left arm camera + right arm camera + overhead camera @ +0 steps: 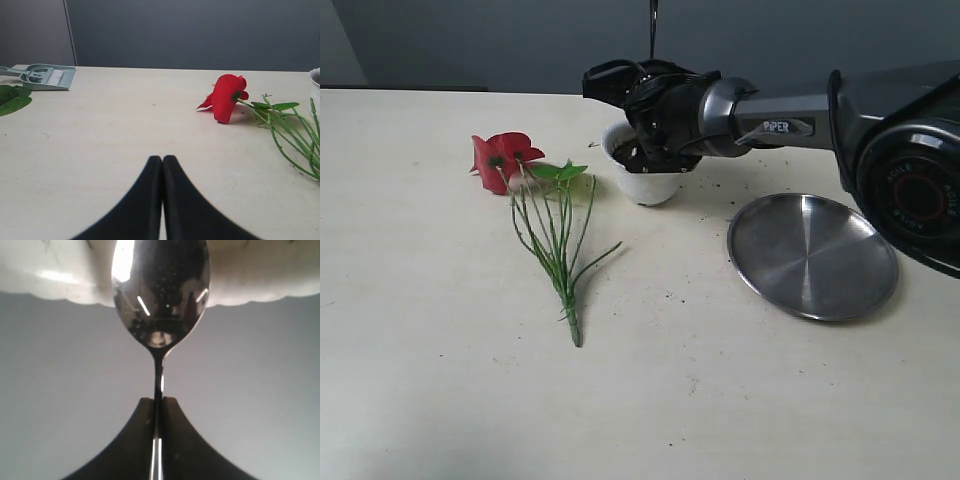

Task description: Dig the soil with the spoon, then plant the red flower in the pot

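Note:
The white pot (646, 186) stands at the back middle of the table with dark soil (623, 152) showing inside its rim. My right gripper (658, 143) hangs over it, shut on the thin handle of the steel spoon (160, 295). The spoon's bowl lies against the pot's scalloped rim (50, 280), and the gripper (158, 400) pinches the handle just below it. The red flower (503, 158) lies flat on the table left of the pot, its green stems (555, 250) running toward the front. My left gripper (162, 159) is shut and empty, low over the table short of the flower (227, 97).
A round steel plate (812, 255) lies right of the pot under the right arm. Soil crumbs are scattered on the table (720, 190) around the pot. A grey dustpan with a brush (47, 76) and a green leaf (12, 98) lie far off beyond the left gripper.

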